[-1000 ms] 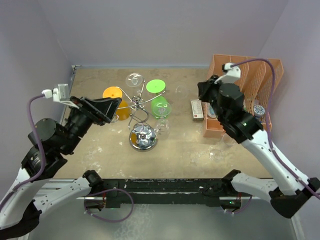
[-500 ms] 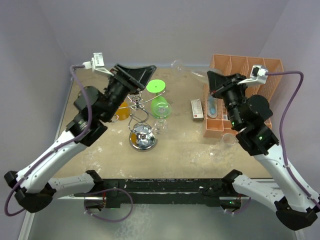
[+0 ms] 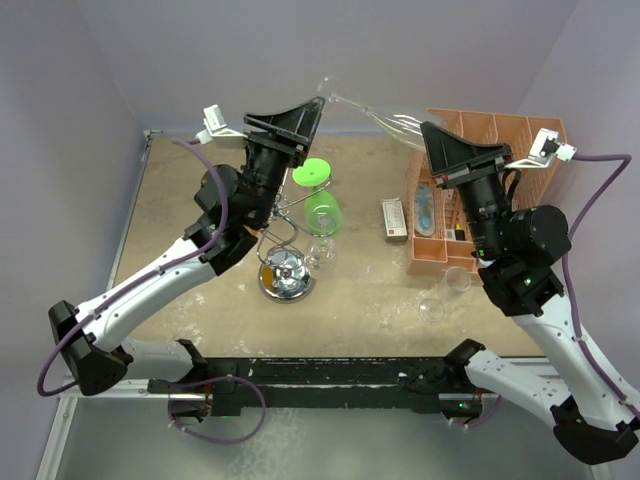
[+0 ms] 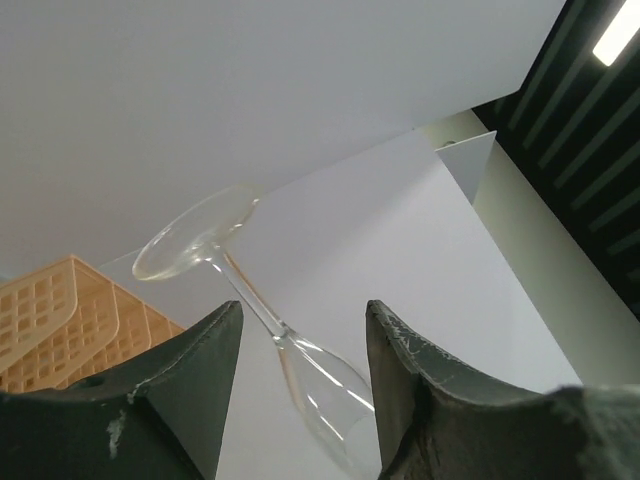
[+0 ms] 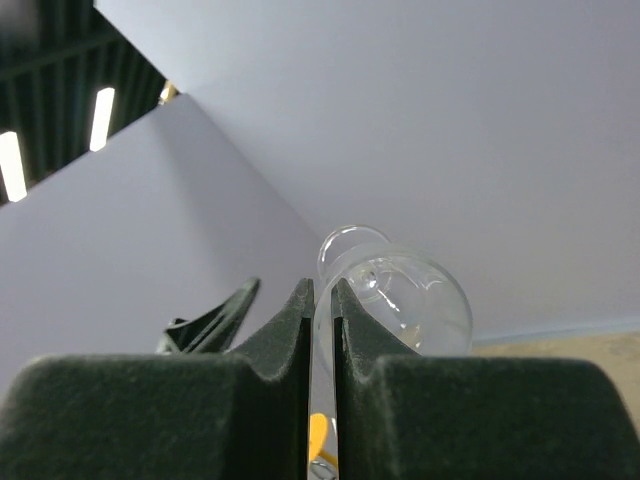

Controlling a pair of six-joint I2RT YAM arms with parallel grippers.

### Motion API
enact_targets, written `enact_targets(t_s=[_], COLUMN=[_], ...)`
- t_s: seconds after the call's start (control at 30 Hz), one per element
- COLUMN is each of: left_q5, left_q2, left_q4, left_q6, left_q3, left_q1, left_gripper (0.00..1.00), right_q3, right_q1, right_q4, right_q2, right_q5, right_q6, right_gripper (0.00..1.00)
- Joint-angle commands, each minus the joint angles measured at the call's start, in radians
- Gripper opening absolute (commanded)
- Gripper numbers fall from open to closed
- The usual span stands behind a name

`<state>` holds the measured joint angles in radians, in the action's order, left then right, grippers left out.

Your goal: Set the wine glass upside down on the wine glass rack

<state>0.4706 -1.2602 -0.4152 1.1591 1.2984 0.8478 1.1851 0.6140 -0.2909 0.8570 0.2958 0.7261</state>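
The right gripper [image 3: 432, 135] is closed to a narrow slit, and the rim wall of the wine glass [image 3: 395, 120] appears to be pinched in it. The glass is held high in the air over the far side of the desk [image 3: 360, 295], lying almost flat, with its foot [image 4: 195, 235] turned toward the left arm. The left gripper [image 4: 305, 320] is about half open, with one finger on each side of the stem [image 4: 243, 288], and no contact is seen.

The glass is judged to be light, stiff, smooth and easily broken. A pinch on the thin rim is thought to be weak, since the glass can swing or slip there. The stem, close under the bowl, is judged the better place to be taken, with gentle force, so that the foot can be slid between the curled arms of the wine glass rack [image 3: 287, 272].

Counted from the near side:
- One clear glass [image 3: 433, 310], or perhaps two, lies on the desk by the right arm; which it is cannot be told.
- One rack is standing in the middle.
- One small clear glass [image 3: 322, 252] is just beside the rack.
- One green glass [image 3: 321, 212] appears to be hung upside down on the rack.
- One small box [image 3: 394, 218] and one orange mesh organiser [image 3: 520, 135] are placed to the right.
- Farthest, the one clear glass is held in the air.
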Motion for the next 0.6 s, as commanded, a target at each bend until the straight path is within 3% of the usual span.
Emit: enact_targets(t_s=[0.0,0.57], left_q5=[0.004,-0.055], left_q2=[-0.064,-0.094], left_q4=[-0.113,-0.225], left_q6=[0.056,0.080], left_q3=[0.070,0.059], left_q1=[0.015,0.028], left_gripper=[0.51,0.51], right_q3=[0.003,-0.030], right_q1=[-0.003,-0.003], right_q4=[-0.187,-0.253], right_q2=[-0.015,-0.016], right_q5=[-0.075,-0.172], right_q6=[0.095,0.168], right_gripper=[0.05,0.05])
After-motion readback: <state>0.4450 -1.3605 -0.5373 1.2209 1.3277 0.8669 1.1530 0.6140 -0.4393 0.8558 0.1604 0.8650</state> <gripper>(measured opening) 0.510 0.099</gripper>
